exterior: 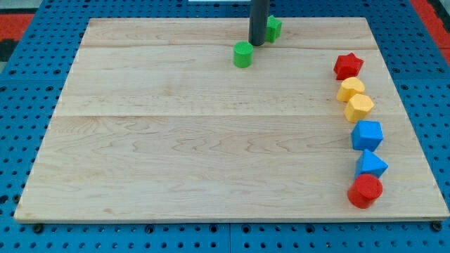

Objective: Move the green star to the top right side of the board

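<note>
The green star (pixel 273 28) lies near the view's top edge of the wooden board (pixel 176 154), right of centre. My tip (pixel 257 43) is down on the board right at the star's left side, and the rod hides part of the star. A green cylinder (pixel 242 54) lies just below and left of my tip, apart from the star.
A column of blocks runs down the board's right side: a red star (pixel 346 65), two yellow blocks (pixel 351 88) (pixel 359 107), a blue cube (pixel 367 134), a blue triangular block (pixel 370 164) and a red cylinder (pixel 365 190). Blue pegboard surrounds the board.
</note>
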Robot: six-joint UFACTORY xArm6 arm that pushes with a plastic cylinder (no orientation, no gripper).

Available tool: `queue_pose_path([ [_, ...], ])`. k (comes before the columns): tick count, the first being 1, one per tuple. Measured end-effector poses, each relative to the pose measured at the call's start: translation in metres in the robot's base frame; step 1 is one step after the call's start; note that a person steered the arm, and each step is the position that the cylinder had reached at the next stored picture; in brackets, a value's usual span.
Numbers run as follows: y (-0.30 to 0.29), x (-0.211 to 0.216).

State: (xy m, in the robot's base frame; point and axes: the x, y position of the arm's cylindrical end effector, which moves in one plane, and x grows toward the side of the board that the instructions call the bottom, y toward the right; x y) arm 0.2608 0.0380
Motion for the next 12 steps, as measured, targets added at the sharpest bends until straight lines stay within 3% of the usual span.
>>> queue_pose_path([
  [1, -0.055, -0.015],
  [2, -0.032, -0.034],
  [3, 0.071, -0.026],
  [4, 0.132, -0.019],
  [5, 0.053, -0.039],
  [6, 0.06, -0.067],
  [8, 0.081, -0.069],
  [10, 0.185, -0.068],
  [11, 0.184, -0.055],
  [12, 0.149, -0.069],
])
